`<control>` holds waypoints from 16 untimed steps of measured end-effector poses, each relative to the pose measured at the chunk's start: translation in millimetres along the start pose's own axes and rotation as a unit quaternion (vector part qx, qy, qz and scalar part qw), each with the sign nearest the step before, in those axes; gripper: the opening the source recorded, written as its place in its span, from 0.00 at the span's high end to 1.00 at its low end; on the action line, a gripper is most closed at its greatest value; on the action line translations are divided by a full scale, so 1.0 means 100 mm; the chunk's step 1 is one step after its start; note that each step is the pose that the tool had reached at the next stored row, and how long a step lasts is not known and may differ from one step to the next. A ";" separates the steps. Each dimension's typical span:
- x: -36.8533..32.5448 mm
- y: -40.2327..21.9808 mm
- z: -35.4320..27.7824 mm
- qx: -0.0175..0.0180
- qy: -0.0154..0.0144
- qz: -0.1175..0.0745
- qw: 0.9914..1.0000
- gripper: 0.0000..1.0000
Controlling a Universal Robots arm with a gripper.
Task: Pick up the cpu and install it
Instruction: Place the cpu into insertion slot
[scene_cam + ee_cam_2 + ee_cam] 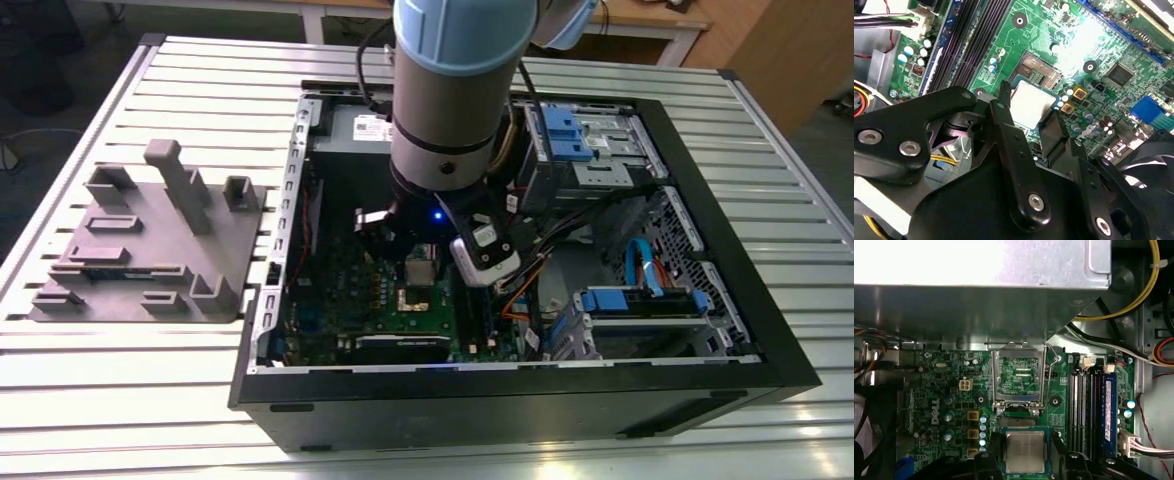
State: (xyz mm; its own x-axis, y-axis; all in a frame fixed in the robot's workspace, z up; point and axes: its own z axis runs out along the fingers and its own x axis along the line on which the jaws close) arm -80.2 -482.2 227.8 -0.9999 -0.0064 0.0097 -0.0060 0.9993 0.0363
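Tool [1026, 450] clamped on cpu [1025, 454], opp. edges.

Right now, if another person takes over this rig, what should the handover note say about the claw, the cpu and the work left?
Claw: shut on the cpu, gripping two opposite edges.
Cpu: lifted, inside the open computer case, hanging over the motherboard right at the socket.
Socket: empty; its metal frame stands open.
Done: pick-up.
Left: cpu not yet seated, claw not yet released, frame not closed.
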 end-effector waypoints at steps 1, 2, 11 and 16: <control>0.000 0.000 0.000 0.000 0.000 0.000 1.000 0.53; 0.000 0.000 0.000 0.000 0.000 0.000 1.000 0.53; 0.000 -0.001 0.005 0.000 0.000 0.000 1.000 0.53; 0.000 -0.001 0.006 0.001 0.000 0.000 1.000 0.53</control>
State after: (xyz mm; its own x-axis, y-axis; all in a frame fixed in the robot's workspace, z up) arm -80.1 -482.2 227.2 -0.9999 -0.0064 0.0095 -0.0061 0.9994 0.0347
